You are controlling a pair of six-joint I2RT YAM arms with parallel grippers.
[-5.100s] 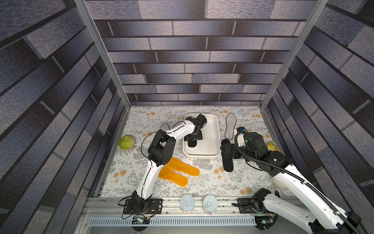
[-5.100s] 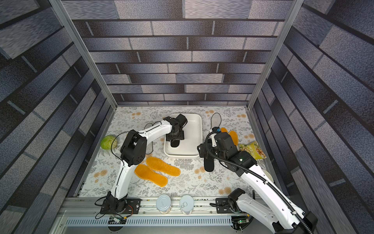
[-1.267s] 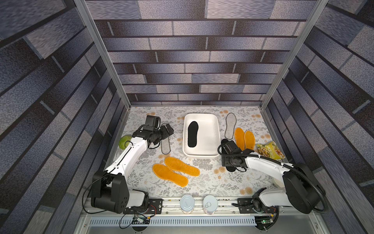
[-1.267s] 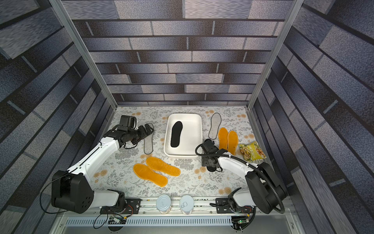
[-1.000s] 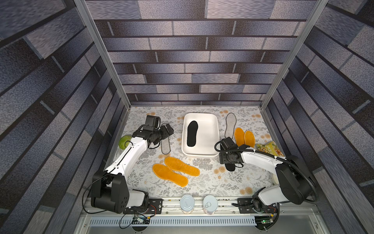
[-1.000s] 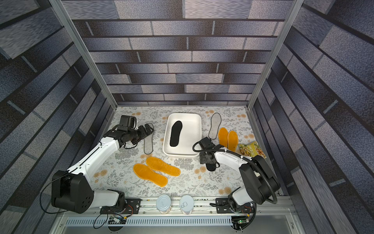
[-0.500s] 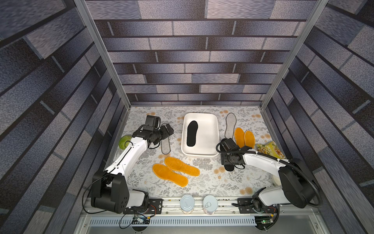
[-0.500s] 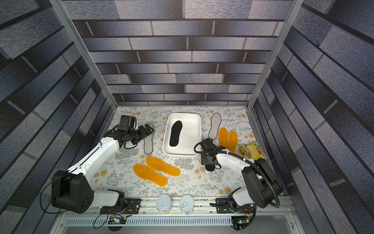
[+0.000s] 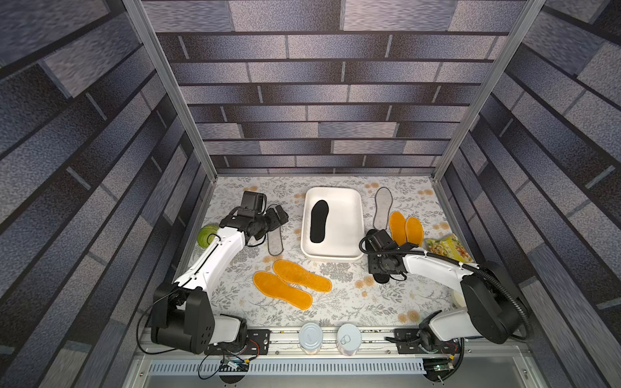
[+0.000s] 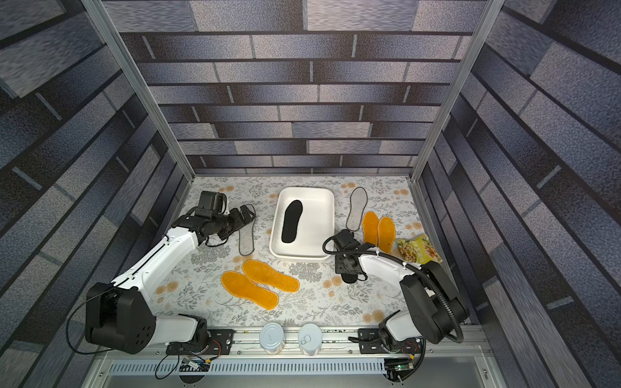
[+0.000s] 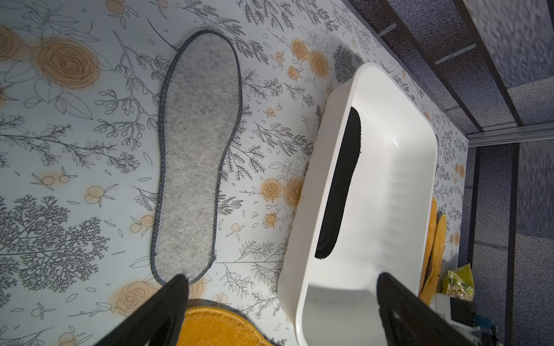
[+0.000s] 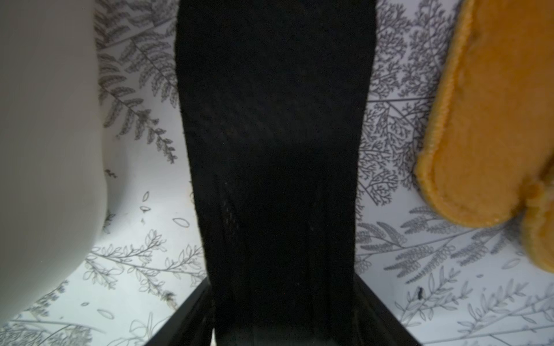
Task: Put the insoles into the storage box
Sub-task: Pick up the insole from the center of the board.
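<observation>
Storage box (image 9: 347, 231): a shallow white tray on the floral counter (image 9: 336, 309), at centre and towards the far side.
Black insole in the box (image 9: 319, 221): lies flat along the box's left half.
Second black insole (image 12: 269, 119): lies on the counter just right of the box's near right corner. Its near end (image 9: 381, 278) shows past the right arm in both top views.
Right jaws: one stands at each long edge of the second black insole, close against it. Whether they pinch it cannot be told.
Left jaws: spread wide and holding nothing, above the counter left of the box, by the left grey felt insole (image 11: 198, 149).
Left grey felt insole: flat on the counter, apart from the box.
Right grey felt insole (image 9: 383, 208): on the counter at the far right, near the box.
Right orange pair (image 9: 397, 225): side by side, just right of the second black insole.
Near orange pair (image 9: 300, 275): side by side at an angle, on the near side of the box.
Other things: a green ball (image 9: 205, 235) at the left wall, a snack packet (image 9: 448, 248) at the right, and two cans (image 9: 311, 337) on the near rail.
</observation>
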